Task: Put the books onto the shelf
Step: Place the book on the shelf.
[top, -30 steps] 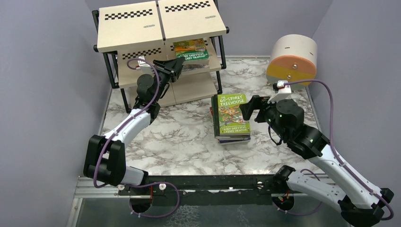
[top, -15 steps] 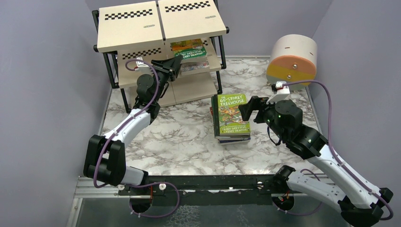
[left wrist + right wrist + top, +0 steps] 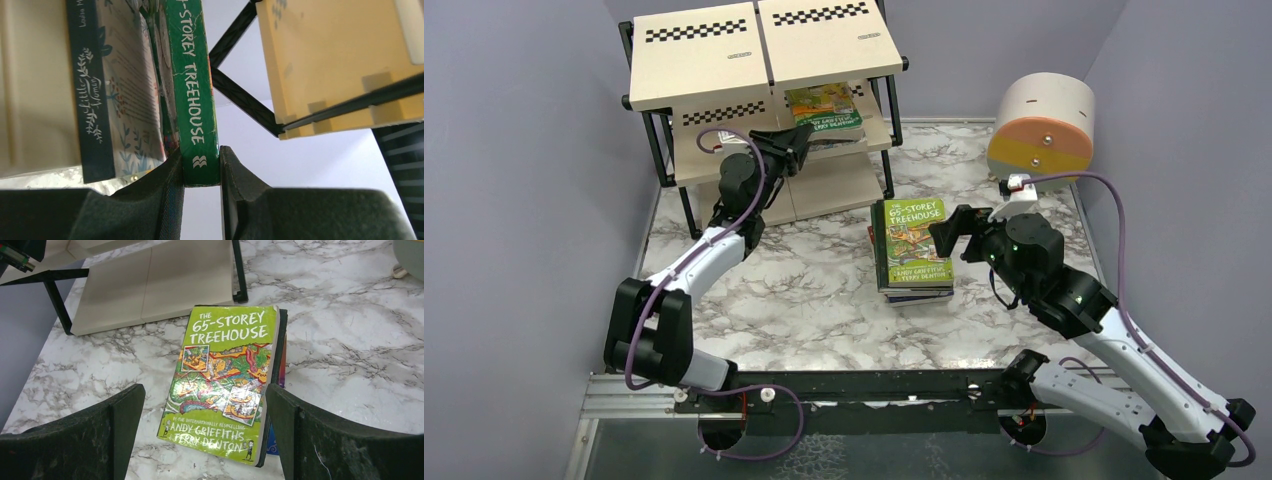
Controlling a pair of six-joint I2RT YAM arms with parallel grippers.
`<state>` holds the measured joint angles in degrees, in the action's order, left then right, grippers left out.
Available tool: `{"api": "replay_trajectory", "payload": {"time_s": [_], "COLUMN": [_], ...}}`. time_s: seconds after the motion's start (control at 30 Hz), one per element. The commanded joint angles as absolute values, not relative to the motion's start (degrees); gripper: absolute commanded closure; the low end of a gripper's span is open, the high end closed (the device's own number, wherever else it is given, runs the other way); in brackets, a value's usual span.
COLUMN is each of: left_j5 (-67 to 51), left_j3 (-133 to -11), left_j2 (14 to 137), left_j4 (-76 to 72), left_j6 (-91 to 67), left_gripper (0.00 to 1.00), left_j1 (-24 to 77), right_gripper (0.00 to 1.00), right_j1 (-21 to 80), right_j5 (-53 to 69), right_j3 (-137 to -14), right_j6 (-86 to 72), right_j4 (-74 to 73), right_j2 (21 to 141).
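The left fingers (image 3: 231,172) squeeze the spine of a green book (image 3: 192,90); it points straight ahead of them, into the shelf (image 3: 724,60). The right fingers (image 3: 120,415) are spread wide, holding nothing. The pile of books (image 3: 225,380) lies just below, between them, on the surface (image 3: 350,315).

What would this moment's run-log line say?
left gripper: shut on green book at shelf middle tier | right gripper: open near book stack | task: stack not yet shelved

The book stack (image 3: 912,250) lay on the counter (image 3: 804,290) directly ahead of the right gripper (image 3: 946,230); the shelf (image 3: 764,50) stood beyond, leftward.
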<state>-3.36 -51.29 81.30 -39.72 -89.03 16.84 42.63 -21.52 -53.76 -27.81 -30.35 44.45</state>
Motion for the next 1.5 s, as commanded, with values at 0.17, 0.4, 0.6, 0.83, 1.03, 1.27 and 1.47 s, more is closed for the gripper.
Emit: {"api": "replay_trajectory", "payload": {"time_s": [0.17, 0.4, 0.6, 0.83, 1.03, 1.27, 1.47], "left_j5": [-3.20, -4.03, -4.94, -6.03, -6.98, -7.51, -7.23], "left_j3": [-57.22, -58.71, -59.19, -59.43, -59.97, -60.32, -60.41], "left_j2": [82.17, 83.01, 83.31, 83.66, 83.22, 82.69, 81.70], "left_j4": [-41.62, -40.12, -38.98, -37.85, -35.59, -33.85, -32.50], "left_j6": [-88.35, -87.80, -87.47, -87.37, -86.64, -86.29, -85.92], "left_gripper": [1.00, 1.00, 1.00, 1.00, 0.83, 0.61, 0.53], "left_j1": [16.96, 17.14, 17.39, 17.66, 17.66, 17.67, 17.67], "right_gripper": [0.10, 0.10, 0.10, 0.10, 0.10, 0.10, 0.10], "right_j1": [42.61, 42.59, 42.53, 42.56, 42.59, 42.62, 42.58], "right_j5": [-20.81, -20.89, -20.82, -20.80, -20.56, -20.43, -20.39], "right_j3": [-52.48, -52.09, -51.64, -51.16, -50.90, -50.65, -50.47], "right_j6": [-28.65, -28.74, -29.00, -29.18, -29.31, -29.36, -29.66], "right_j4": [-29.05, -29.08, -29.02, -29.01, -28.94, -28.99, -29.19], "right_j2": [43.18, 42.68, 42.46, 42.02, 41.91, 41.43, 40.84]}}
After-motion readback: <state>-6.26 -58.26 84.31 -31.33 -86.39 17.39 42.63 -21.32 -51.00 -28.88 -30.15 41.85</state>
